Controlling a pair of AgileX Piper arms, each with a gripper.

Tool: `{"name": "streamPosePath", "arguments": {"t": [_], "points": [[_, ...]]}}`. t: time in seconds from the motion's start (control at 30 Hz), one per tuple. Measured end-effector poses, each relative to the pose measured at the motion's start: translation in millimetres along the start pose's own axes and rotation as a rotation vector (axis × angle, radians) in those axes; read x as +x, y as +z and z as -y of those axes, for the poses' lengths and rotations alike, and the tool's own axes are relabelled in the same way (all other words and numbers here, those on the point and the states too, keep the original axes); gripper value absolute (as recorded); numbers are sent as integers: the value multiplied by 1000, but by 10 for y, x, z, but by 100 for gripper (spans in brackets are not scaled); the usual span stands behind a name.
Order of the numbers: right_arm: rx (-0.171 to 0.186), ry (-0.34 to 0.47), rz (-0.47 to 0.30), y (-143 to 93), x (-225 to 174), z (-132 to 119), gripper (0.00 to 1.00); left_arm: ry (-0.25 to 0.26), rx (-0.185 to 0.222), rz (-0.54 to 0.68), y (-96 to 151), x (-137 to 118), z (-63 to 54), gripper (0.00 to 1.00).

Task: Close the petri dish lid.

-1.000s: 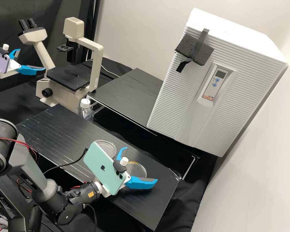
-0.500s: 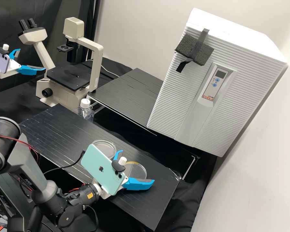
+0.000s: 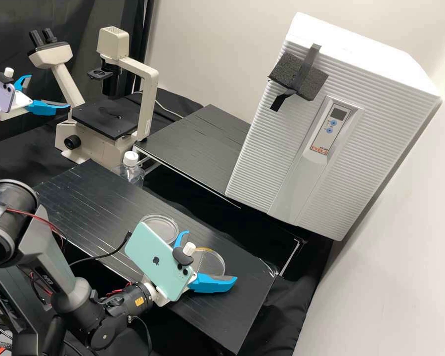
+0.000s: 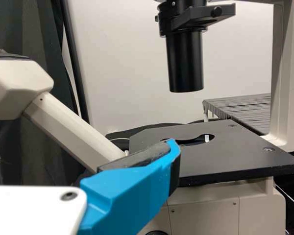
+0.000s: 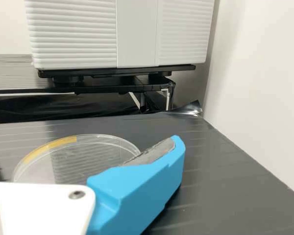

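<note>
With the right tool (image 3: 210, 256) wide at the amber-marked clear round piece (image 3: 210, 261), likely the lid, near the counter's (image 3: 232, 316) crumpled corner, centre the fingers (image 3: 212, 283) on its rim and close softly, since a skewed squeeze may tip it. Then carry it level and lower it squarely over the other clear dish (image 3: 163, 226); the left tool (image 3: 50, 91), also wide, can wait by the microscope (image 3: 104, 118).

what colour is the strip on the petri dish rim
Orange-yellow strip, clearest in the right wrist view.
</note>
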Motion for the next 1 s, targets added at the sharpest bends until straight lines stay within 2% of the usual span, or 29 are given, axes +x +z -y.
{"name": "streamPosePath", "arguments": {"t": [0.17, 0.27, 0.6, 0.87, 1.0], "points": [[9, -7, 6, 19, 8, 11, 0, 0, 0, 0, 0, 0, 0, 100], [-3, -6, -4, 15, 13, 13, 0, 0, 0, 0, 0, 0, 0, 100], [9, 12, 1, 14, 36, 13, 0, 0, 0, 0, 0, 0, 0, 100], [0, 8, -10, -8, 51, 28, 0, 0, 0, 0, 0, 0, 0, 100], [9, 9, -9, -9, 63, 37, 0, 0, 0, 0, 0, 0, 0, 100]]}}
